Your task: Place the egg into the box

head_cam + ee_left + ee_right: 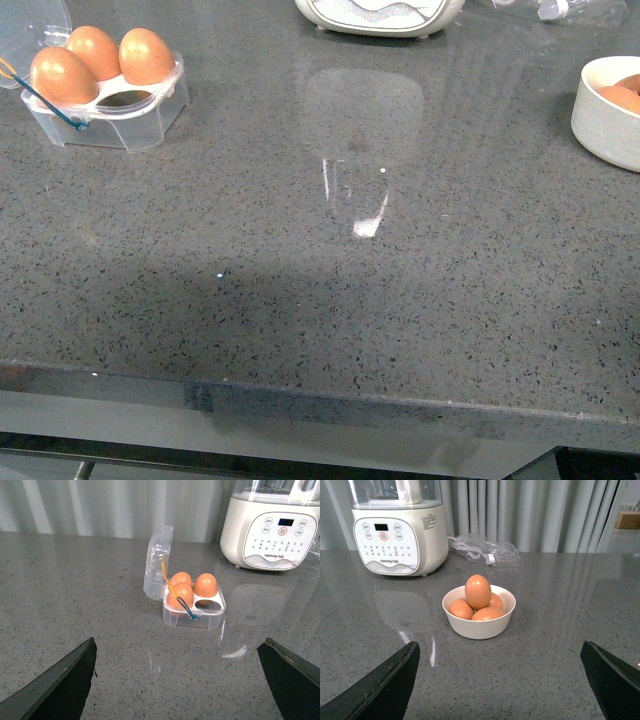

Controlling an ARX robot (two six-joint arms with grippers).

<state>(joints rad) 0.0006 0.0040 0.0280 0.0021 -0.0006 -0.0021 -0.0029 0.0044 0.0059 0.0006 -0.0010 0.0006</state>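
Three eggs [206, 585] sit in the box [194, 620], a clear four-cup case at the far left of the counter [350, 300]. Its fourth cup [205, 604], the near right one in the front view, is empty. The clear lid [158, 560] stands open and upright beside the cups, and a yellow-and-blue cord [189, 612] runs from it across the front egg. Well apart, at the far right, a round white bowl [479, 627] holds four more brown ones. One egg [478, 591] stands on end atop the other three — none of them is in the box.

The counter is grey speckled stone, glossy enough to mirror the white appliance [395, 535] with a button panel that stands at the back, between box and bowl. A crumpled clear bag [485, 550] lies behind the bowl, and a pale grey curtain [545, 515] hangs beyond the counter.

Neither arm shows in the front view. The left gripper [179, 640] faces the box and the right gripper [500, 644] faces the bowl. Each hangs above the counter with its dark fingers [60, 685] spread wide — both hold nothing.
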